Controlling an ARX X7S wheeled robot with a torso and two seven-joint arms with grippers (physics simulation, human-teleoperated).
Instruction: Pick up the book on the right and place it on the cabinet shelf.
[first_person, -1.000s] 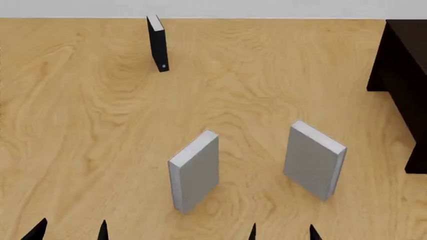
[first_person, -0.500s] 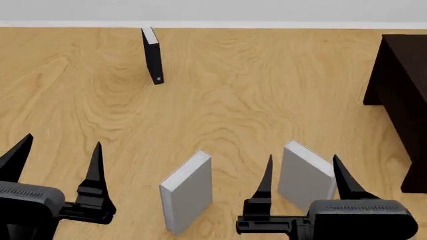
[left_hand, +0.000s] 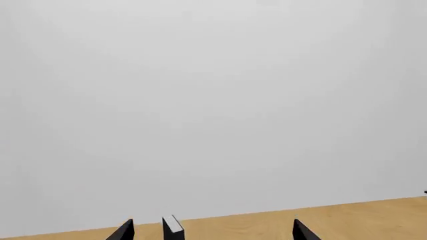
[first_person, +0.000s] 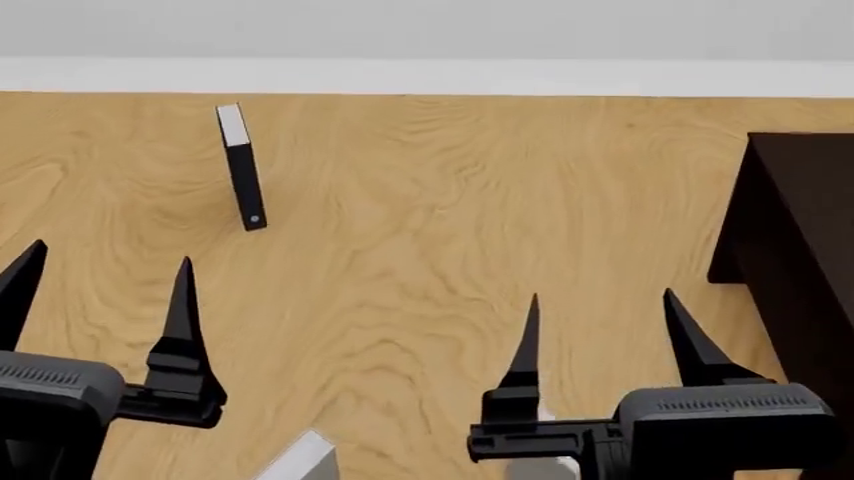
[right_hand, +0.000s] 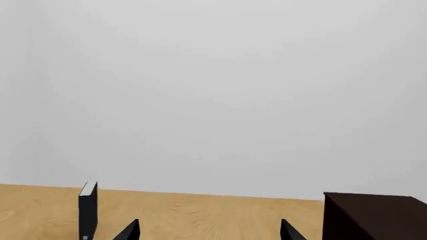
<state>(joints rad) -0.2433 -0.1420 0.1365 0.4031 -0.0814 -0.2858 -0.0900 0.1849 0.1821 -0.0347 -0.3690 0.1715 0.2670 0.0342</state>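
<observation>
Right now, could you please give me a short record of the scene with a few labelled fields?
surface: wooden table
left gripper: open, empty, raised over the table
right gripper: open, empty, raised over the table
black book: upright, far left
left grey book: only its top corner shows at the bottom edge
right grey book: mostly hidden behind the right gripper
cabinet: dark, at right edge
</observation>
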